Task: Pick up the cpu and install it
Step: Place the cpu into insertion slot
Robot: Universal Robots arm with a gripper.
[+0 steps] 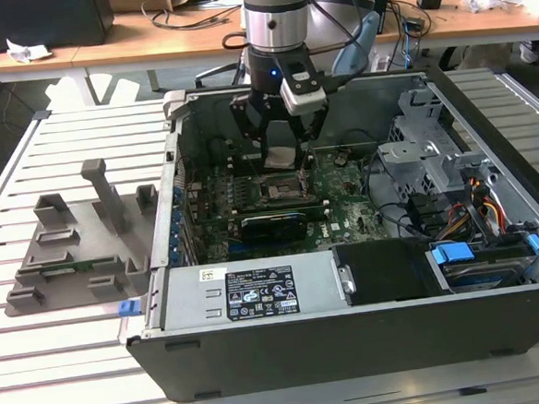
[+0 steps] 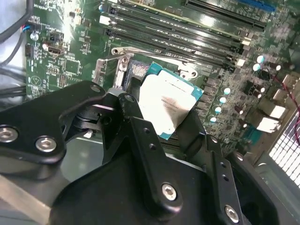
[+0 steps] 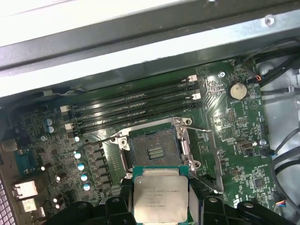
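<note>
Clamping the cpu [image 3: 161, 194] by its edges, the gripper [image 2: 161, 115] holds it, printed plate up, above the open socket [image 3: 154, 150]

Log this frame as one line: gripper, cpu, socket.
gripper: shut on cpu | cpu: held above motherboard near socket, not seated | socket: empty, contacts exposed

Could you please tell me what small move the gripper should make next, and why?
Probably ease the cpu squarely over the open socket, since the gripper holds it above the board, seemingly offset from the socket.
</note>
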